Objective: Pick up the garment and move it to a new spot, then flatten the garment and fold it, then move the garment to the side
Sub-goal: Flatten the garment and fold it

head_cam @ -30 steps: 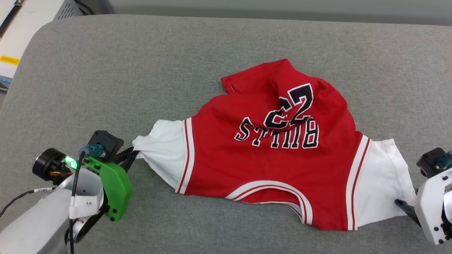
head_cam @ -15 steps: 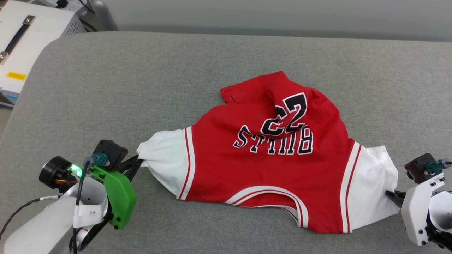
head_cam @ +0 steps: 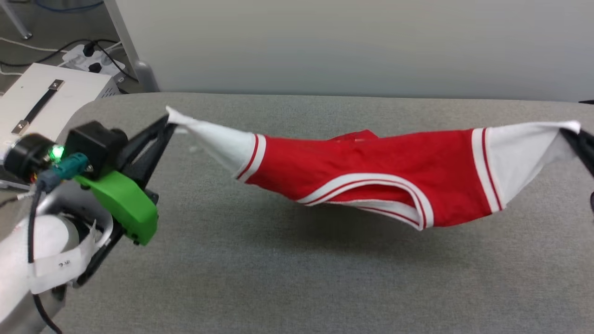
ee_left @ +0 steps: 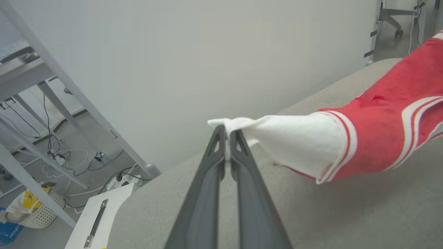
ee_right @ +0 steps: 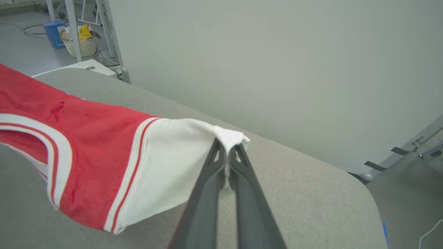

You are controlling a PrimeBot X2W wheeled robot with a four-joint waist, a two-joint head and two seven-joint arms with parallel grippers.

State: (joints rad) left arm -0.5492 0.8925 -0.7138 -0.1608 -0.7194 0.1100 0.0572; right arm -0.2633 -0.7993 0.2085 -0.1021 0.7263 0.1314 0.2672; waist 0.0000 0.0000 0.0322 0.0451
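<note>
The red garment [head_cam: 366,160] with white sleeves hangs stretched in the air above the grey padded table [head_cam: 278,278], its striped neckline sagging toward me. My left gripper [head_cam: 168,121] is shut on the tip of the left white sleeve [ee_left: 283,138], and the pinch shows at the fingertips of the left gripper [ee_left: 226,129]. My right gripper [head_cam: 573,134] at the right edge is shut on the other white sleeve [ee_right: 173,162], with cloth bunched at the tips of that gripper [ee_right: 226,143]. The lettering is hidden from here.
A white box with a dark handle [head_cam: 44,99] stands beyond the table's left end, near cables and a power strip [head_cam: 90,58] on the floor. A pale wall rises behind the table. Metal frame legs [ee_left: 69,114] and a basket [ee_right: 79,43] stand further off.
Both grippers have lifted the garment off the table by its sleeves, so it hangs stretched in the air. The head camera has tilted up, showing the wall and floor.
</note>
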